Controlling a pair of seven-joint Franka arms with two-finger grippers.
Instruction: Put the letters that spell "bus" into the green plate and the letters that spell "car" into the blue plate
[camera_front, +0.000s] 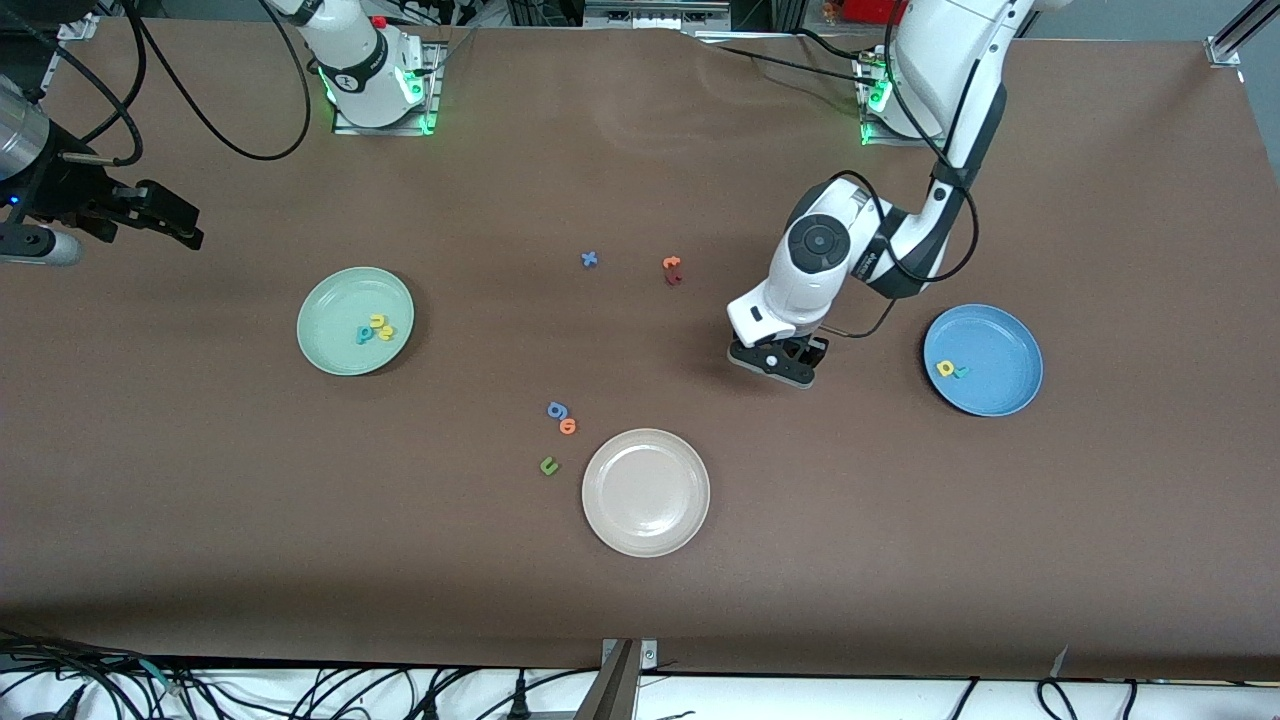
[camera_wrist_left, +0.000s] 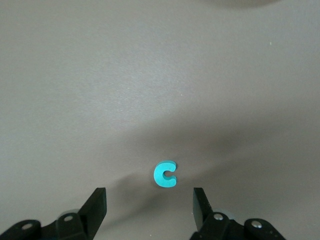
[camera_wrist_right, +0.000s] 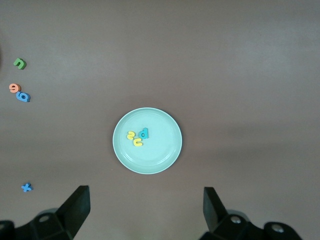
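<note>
Green plate (camera_front: 330, 300) holds b, u, s; blue plate (camera_front: 1010, 345) holds a and r. The left gripper (camera_wrist_left: 149, 210), spread, hovers over the teal c (camera_wrist_left: 165, 174) mid-worktop. Next: descend, pinch it. The right gripper (camera_wrist_right: 145, 207) waits spread.

I'm getting even, bright overhead light across the brown table (camera_front: 640, 600), no hard glare anywhere. The front view is sharp edge to edge, with only soft, short shadows under the plates. Green indicator lights glow at both arm bases along the table's top edge. In the left wrist view a broad soft shadow spreads around the teal c (camera_wrist_left: 165, 174), which reads crisp. The right wrist view looks slightly darker toward its corners, and its nearest black fingers (camera_wrist_right: 76, 206) are a touch soft.
</note>
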